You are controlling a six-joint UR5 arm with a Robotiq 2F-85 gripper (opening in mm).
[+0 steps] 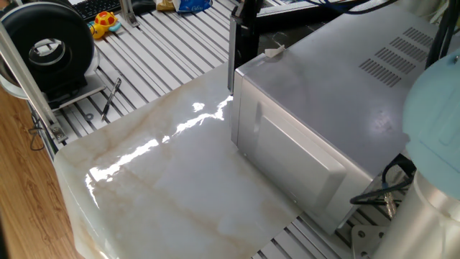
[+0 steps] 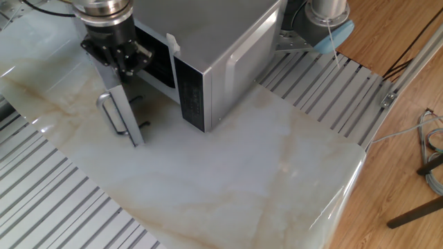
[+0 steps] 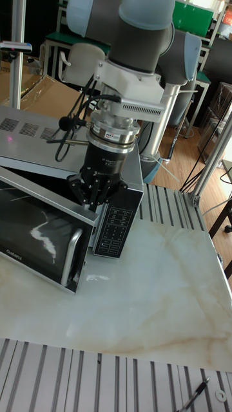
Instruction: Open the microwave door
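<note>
Two fixed views look down from opposite sides, the tall one frontally; all share the microwave [image 1: 338, 108].

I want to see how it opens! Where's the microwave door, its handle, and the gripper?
microwave door [image 3: 35, 235], tall fixed view, on its dark window.
door handle [image 2: 111, 116], the other fixed view, on the metal bar.
gripper [image 3: 94, 196], tall fixed view, between its fingertips at the door's top edge.

Large boxy silver-grey metal microwave [image 1: 338, 93], vent slots on top, black keypad panel on its front, stands on the marble table. Thin flat microwave door [image 3: 35, 235], black frame, dark window, silver bar handle, stands upright, swung partly open toward 9 o'clock of the keypad in the tall fixed view.
</note>
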